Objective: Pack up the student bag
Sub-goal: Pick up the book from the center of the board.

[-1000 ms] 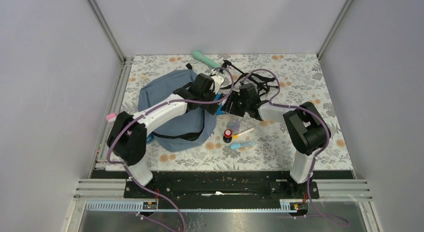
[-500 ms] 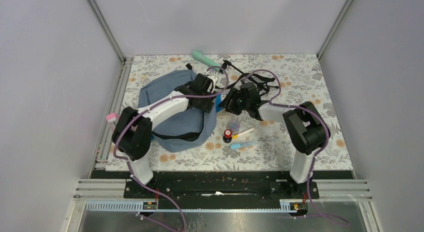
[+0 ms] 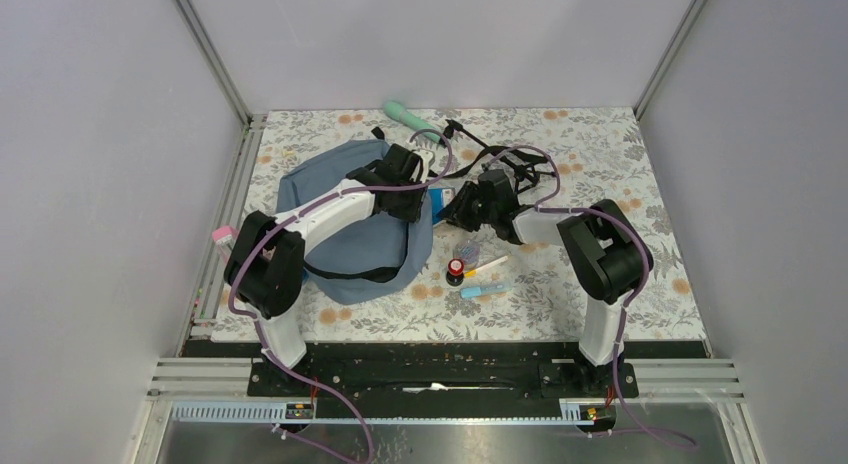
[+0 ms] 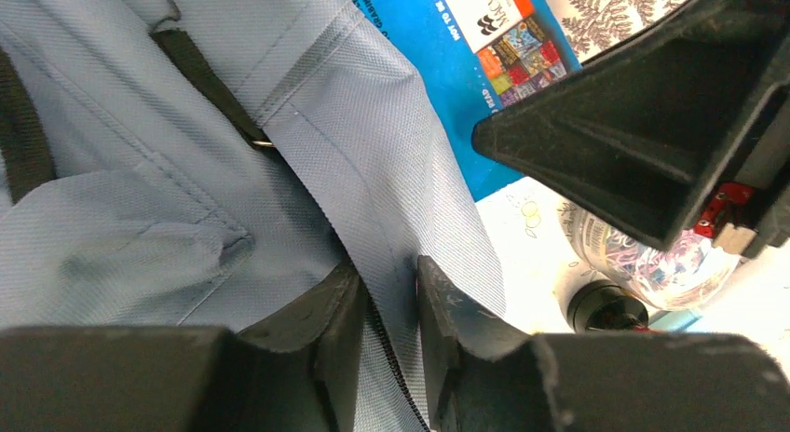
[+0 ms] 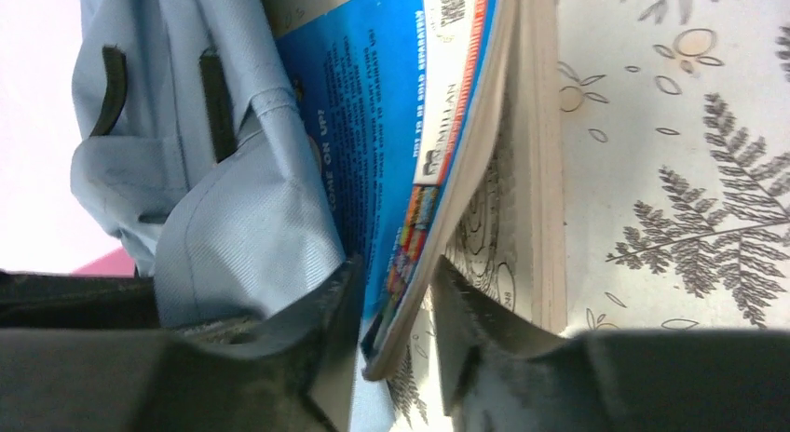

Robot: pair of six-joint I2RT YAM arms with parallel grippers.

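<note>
Student bag [image 3: 305, 189], slate-blue and soft, is seen lying on the left-centre part of the floral counter [image 3: 610, 154], with a black strap looped across its near side. Its right edge is reached by both arms.

The left claw [image 4: 389, 292] is still partly open around the bag's fabric. Its two fingers are drawn close on either side of the dark zipper seam, and the cloth is gathered between them.

A blue-covered book [image 5: 373, 125] is tucked under the bag's fabric edge, while its pages rest on the counter. The right claw [image 5: 396, 274] is set astride a corner of the blue cover. One finger is pressed against the cover, but a sliver of page is visible beside the other, so whether the cover is truly clamped cannot be told.

A small clear bottle [image 3: 466, 250], a red-capped item [image 3: 455, 271] and a pen [image 3: 488, 265] are found on the counter just right of the bag. A mint-green handled object [image 3: 405, 112] is placed near the far edge, and a tangle of black straps [image 3: 515, 162] lies beyond the right claw.
</note>
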